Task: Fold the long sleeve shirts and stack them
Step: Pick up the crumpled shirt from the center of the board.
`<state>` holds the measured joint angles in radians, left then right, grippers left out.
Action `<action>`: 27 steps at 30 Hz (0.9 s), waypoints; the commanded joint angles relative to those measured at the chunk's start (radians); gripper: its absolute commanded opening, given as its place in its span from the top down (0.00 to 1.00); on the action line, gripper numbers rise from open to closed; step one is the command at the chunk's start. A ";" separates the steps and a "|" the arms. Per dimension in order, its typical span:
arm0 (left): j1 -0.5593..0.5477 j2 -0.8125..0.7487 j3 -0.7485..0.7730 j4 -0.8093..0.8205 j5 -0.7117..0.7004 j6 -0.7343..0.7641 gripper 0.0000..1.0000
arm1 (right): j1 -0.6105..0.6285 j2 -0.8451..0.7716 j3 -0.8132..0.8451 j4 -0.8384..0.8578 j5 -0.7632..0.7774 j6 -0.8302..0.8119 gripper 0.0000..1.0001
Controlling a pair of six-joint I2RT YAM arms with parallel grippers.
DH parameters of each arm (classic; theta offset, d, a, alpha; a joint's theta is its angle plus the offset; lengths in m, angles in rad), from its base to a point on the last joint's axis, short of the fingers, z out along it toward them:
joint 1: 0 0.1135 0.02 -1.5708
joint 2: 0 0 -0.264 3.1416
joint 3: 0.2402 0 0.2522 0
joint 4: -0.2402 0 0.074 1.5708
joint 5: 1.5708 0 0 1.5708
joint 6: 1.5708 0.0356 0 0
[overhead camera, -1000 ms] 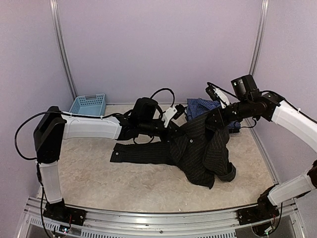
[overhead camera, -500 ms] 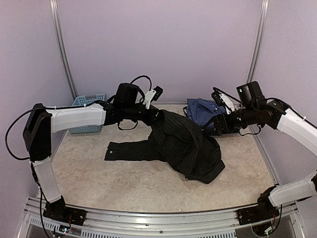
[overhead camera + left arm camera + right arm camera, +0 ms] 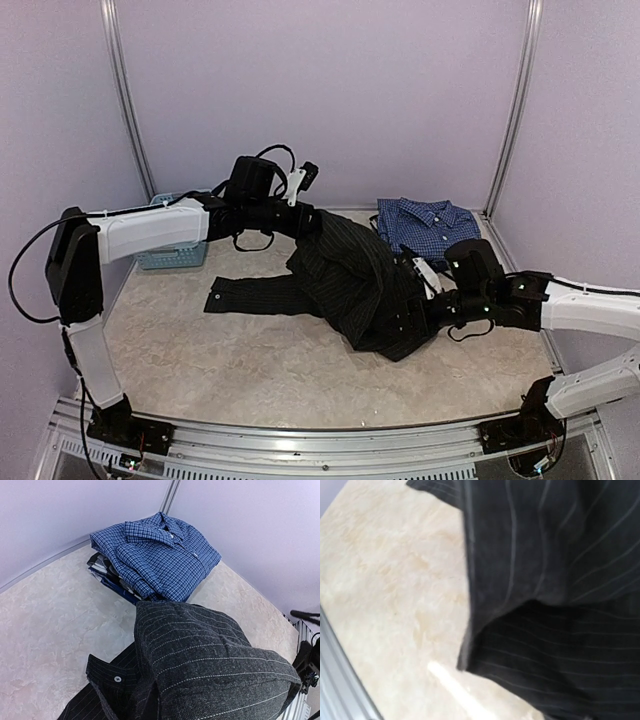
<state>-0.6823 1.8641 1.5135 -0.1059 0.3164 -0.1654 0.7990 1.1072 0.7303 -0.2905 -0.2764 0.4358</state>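
The black pinstriped shirt (image 3: 365, 285) hangs from my left gripper (image 3: 312, 218), which is raised at the back centre and shut on it. The cloth drapes down to the table, and one sleeve (image 3: 250, 297) trails left. In the left wrist view the shirt (image 3: 210, 660) covers my fingers. The blue checked shirt (image 3: 430, 222) lies folded in the back right corner (image 3: 160, 555). My right gripper (image 3: 415, 285) is low beside the black shirt's right edge and open. A pale streak of light shows on bare table next to the dark hem (image 3: 560, 580).
A light blue basket (image 3: 170, 257) stands at the back left, behind my left arm. Other folded cloth (image 3: 100, 567) lies under the blue shirt. Walls enclose the table on three sides, and a metal rail (image 3: 300, 440) runs along the near edge.
My right gripper let go of the black shirt and dropped from the back right down beside its lower edge. The left arm carried the shirt's top up and to the back left.
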 commanded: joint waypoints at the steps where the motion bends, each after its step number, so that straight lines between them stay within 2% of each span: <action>1: 0.015 0.010 0.028 -0.002 0.003 -0.048 1.00 | 0.109 0.103 -0.047 0.286 0.172 0.145 0.14; 8: 0.016 -0.003 0.007 -0.001 0.003 -0.053 1.00 | 0.231 0.338 0.020 0.435 0.290 0.169 0.15; 10: 0.017 -0.010 -0.003 -0.002 -0.001 -0.051 1.00 | 0.239 0.398 0.043 0.440 0.327 0.186 0.18; 13: 0.021 -0.028 -0.023 -0.003 -0.007 -0.047 1.00 | 0.241 0.438 0.062 0.426 0.394 0.191 0.36; 16: 0.029 -0.053 -0.049 -0.011 -0.021 -0.039 1.00 | 0.239 0.417 0.074 0.405 0.440 0.159 0.71; 17: 0.033 -0.062 -0.059 -0.012 -0.028 -0.039 1.00 | 0.239 0.402 0.089 0.374 0.465 0.142 0.88; 18: 0.038 -0.079 -0.072 -0.013 -0.036 -0.039 1.00 | 0.239 0.381 0.108 0.326 0.500 0.123 1.00; 24: 0.082 -0.228 -0.140 -0.075 -0.140 -0.014 1.00 | 0.219 0.189 0.324 -0.193 0.783 -0.005 1.00; 27: 0.067 -0.302 -0.141 -0.118 -0.202 0.032 1.00 | 0.184 0.112 0.470 -0.405 0.858 -0.073 1.00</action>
<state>-0.6109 1.7012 1.3685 -0.1921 0.2176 -0.1932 1.0225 1.3415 1.0271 -0.3424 0.3775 0.4759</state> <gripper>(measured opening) 0.007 0.005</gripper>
